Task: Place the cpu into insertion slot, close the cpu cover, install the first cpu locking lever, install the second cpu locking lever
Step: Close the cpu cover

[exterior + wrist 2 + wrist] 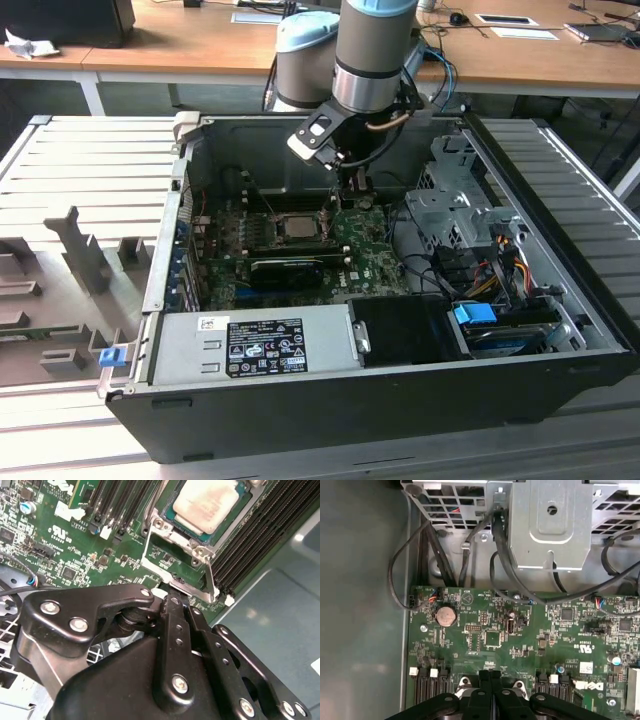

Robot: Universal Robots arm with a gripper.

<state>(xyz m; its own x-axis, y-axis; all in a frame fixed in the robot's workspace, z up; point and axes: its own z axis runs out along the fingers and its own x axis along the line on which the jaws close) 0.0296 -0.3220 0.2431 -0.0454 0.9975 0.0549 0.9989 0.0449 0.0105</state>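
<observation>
- Inside the open case (350,410), low over the green motherboard (520,630), is where the arm hangs right now.
- The cpu (205,505) is sitting in the insertion slot (318,228), pale grey top facing up, so I'd call step one done.
- The cpu cover (157,570) looks to be standing open beside the chip, with its metal frame edges showing to one side of it in the second wrist view. I reckon it's still open, yet to be pushed down over the cpu.
- The gripper (172,600) has its fingers pressed together, with nothing between them that I can see. The tip is right at the cover's near edge, touching it or just off it, can't tell which.
- In the first wrist view the same pressed-together tip (490,672) sits between two metal corners of the socket surround.
- Levers: I can't make out either one well enough to say latched or not. My guess is both lever steps are left to do.
</observation>
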